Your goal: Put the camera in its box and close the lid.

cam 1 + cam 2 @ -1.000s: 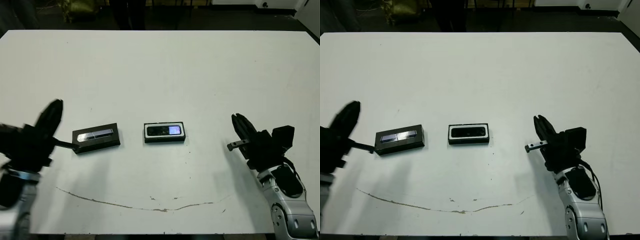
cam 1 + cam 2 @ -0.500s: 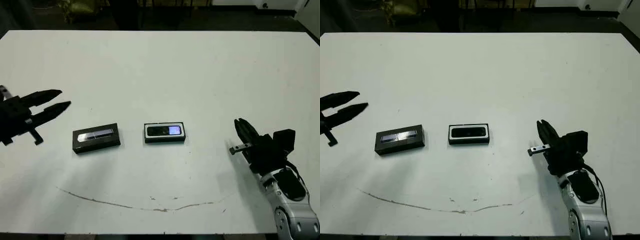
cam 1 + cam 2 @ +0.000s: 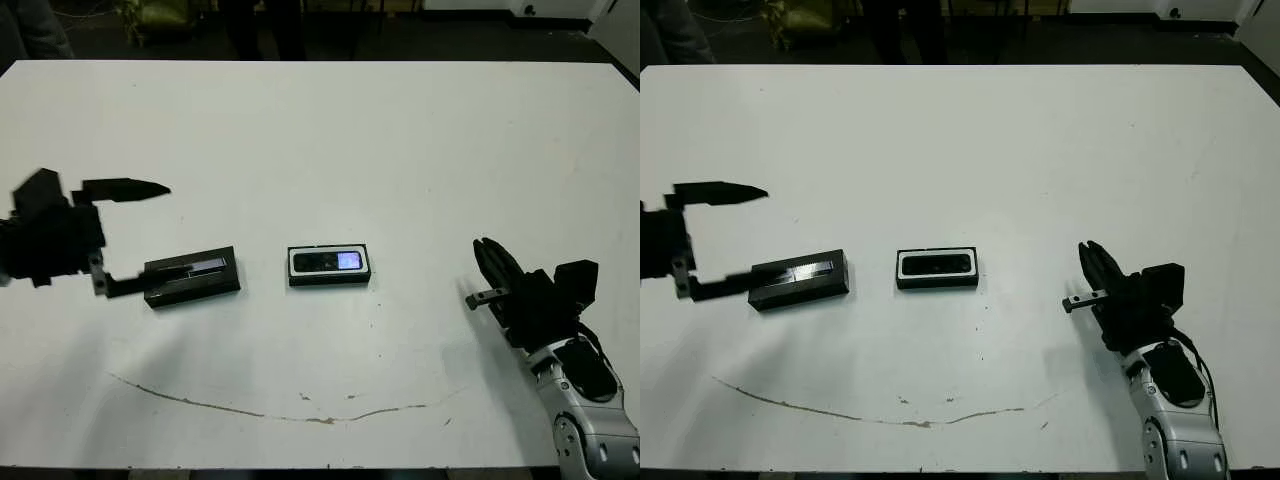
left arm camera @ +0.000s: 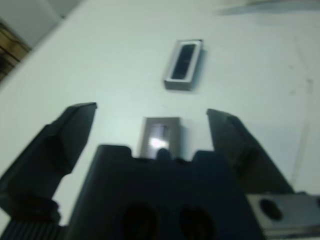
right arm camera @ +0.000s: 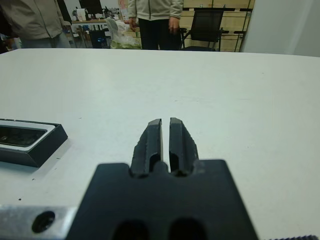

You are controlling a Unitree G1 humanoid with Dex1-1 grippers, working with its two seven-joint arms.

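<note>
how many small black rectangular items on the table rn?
2. A flat black rectangular lid with a silver-grey strip lies on the robot's left, between the open left gripper's fingers. A shallow black white-lined box holding the slim black camera sits mid-table. None seem hidden.

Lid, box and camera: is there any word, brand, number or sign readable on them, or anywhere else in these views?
None can be read.
Lid: its silvery strip shows only glare, no letters.
Camera in the box: a bluish glint, no legible marking.
Table: only scuffs and a curved mark.
</note>
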